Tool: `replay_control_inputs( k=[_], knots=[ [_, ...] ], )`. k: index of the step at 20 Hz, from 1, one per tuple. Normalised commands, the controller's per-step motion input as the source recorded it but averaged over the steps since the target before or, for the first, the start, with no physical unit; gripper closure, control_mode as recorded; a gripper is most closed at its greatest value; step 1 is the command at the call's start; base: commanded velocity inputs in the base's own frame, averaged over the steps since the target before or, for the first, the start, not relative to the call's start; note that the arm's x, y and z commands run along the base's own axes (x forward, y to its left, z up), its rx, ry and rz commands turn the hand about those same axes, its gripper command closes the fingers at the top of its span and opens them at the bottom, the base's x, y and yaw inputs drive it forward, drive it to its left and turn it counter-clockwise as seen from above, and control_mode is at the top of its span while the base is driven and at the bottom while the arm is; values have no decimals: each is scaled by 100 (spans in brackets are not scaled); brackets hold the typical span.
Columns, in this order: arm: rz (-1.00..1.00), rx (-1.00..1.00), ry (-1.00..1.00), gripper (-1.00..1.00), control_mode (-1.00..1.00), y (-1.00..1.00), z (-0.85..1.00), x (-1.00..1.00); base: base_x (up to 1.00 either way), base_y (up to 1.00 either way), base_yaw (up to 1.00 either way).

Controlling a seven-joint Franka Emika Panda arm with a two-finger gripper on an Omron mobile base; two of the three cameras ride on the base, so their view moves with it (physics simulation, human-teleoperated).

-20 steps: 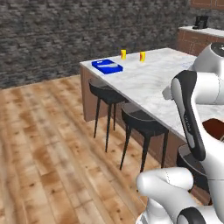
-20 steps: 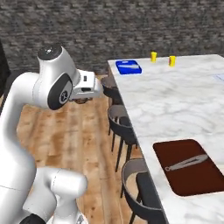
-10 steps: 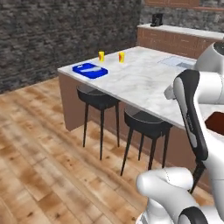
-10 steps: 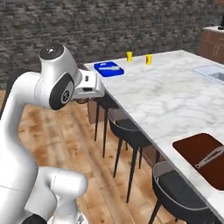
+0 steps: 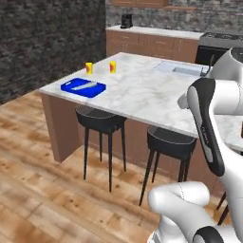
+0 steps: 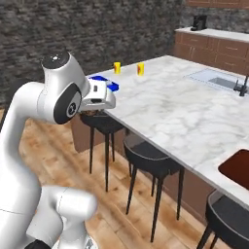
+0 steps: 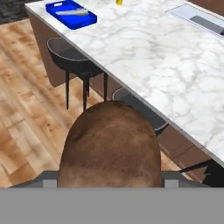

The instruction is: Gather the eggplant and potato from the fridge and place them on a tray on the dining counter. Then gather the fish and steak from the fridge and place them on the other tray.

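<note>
Hand view: potato (image 7: 109, 146) held; base views: 2 cups (image 5: 88, 68).

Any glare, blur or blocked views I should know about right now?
Hand view: a brown lump held close fills the lower centre, hiding the fingertips. Left base view: the arm blocks the dining counter at right. Right base view: sharp, even lighting, no glare.

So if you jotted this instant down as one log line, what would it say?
phase: carrying | gripper: shut on potato | base: beside dining counter | blue tray: at counter's far corner | dark red-brown tray: near edge
</note>
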Motion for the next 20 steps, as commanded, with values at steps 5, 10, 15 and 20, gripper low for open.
replay_control_inputs(
  k=[5,10,15,20],
  knots=[
    [0,0,0,100,100,0,0,0,55,100,-42],
    [0,0,0,100,100,0,0,0,45,100,-37],
    [0,0,0,100,100,0,0,0,40,100,-35],
    [0,0,0,100,100,0,0,0,35,100,-33]
  ],
)
